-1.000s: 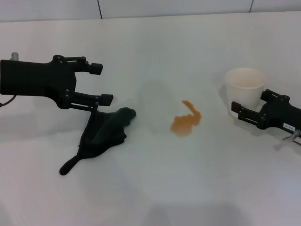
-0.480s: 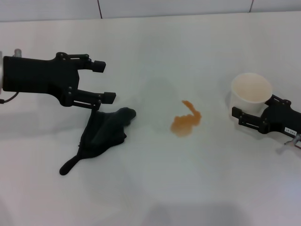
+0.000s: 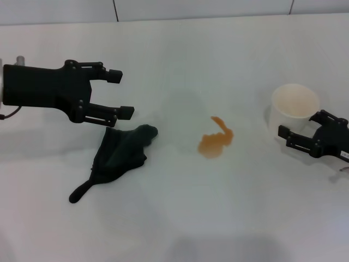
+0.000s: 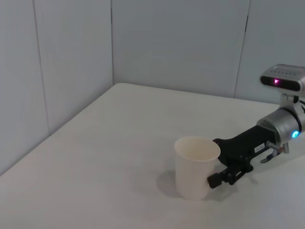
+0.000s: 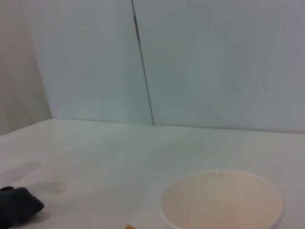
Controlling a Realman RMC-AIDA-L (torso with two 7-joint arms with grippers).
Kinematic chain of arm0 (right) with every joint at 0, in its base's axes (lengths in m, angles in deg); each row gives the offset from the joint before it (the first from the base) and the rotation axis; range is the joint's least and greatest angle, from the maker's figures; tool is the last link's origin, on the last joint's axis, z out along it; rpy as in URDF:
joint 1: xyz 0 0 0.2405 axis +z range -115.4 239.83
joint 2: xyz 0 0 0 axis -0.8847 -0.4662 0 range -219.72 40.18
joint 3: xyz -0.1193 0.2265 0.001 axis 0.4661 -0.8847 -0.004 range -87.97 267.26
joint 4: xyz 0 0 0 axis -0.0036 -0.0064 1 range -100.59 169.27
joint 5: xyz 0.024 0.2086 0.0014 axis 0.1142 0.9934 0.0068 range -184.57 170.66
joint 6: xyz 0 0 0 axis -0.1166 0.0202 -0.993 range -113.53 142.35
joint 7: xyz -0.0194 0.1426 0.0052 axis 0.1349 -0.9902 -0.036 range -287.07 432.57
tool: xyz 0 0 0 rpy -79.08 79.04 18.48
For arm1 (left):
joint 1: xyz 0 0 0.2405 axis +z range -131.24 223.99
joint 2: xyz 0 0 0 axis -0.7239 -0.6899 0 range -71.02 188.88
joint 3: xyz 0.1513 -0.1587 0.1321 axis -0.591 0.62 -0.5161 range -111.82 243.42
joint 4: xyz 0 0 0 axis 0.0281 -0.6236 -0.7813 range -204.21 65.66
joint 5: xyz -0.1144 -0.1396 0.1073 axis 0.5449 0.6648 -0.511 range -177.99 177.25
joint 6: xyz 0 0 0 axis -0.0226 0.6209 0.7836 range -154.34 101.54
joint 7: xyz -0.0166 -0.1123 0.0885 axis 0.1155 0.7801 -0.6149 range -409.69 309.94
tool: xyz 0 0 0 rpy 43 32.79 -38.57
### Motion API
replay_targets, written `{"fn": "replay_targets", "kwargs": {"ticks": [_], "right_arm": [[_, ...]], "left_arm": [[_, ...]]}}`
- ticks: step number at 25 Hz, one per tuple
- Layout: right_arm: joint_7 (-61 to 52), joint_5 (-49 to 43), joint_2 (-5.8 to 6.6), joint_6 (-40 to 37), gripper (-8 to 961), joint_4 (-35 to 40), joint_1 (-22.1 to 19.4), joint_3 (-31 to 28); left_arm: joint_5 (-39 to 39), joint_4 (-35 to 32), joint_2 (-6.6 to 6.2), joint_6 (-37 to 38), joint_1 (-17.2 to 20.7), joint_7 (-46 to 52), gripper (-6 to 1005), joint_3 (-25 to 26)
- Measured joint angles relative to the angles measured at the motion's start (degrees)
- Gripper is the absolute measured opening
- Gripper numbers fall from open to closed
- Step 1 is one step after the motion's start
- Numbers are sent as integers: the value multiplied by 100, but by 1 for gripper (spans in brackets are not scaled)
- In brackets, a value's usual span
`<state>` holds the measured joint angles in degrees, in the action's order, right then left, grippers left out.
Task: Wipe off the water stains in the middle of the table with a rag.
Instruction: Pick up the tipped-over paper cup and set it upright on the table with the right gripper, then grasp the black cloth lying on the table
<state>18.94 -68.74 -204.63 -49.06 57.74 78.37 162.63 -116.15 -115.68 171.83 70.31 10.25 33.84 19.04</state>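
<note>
One patch of water stains (image 3: 215,143) (orange-brown, with a thin tail) lies mid-table (image 3: 180,218), with the single dark rag (image 3: 117,155) crumpled well to its left and nothing between them. The left gripper (image 3: 121,94) hangs well above the table near the rag's far edge, fingers spread wide and holding nothing. One white paper cup (image 3: 294,109) stands upright to the stain's right, the right gripper (image 3: 305,130) at its near side with fingers apart; the left wrist view shows the cup (image 4: 195,166) but neither stain nor rag.
</note>
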Motion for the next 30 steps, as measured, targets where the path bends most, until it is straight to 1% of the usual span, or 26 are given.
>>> {"fn": "replay_targets", "kwargs": {"ticks": [5, 11, 17, 20, 25, 30], "right_arm": [[-94, -3, 2, 3, 845, 222, -213, -3], [-129, -3, 7, -71, 846, 629, -582, 4], [-133, -17, 18, -546, 846, 708, -808, 4], [-133, -17, 38, -957, 845, 936, -1048, -9], [-162, 2, -26, -1483, 845, 1536, -1456, -152], [-408, -1, -31, -1757, 846, 2014, -1484, -158]], "left_arm": [[8, 0, 5, -7, -5, -14, 808, 0], [12, 0, 4, -8, -9, -15, 806, 0], [13, 0, 3, -10, -9, -17, 804, 0], [13, 0, 3, 4, -9, -19, 803, 0], [13, 0, 4, 11, -9, -27, 801, 0], [13, 0, 9, 20, -8, -30, 800, 0]]}}
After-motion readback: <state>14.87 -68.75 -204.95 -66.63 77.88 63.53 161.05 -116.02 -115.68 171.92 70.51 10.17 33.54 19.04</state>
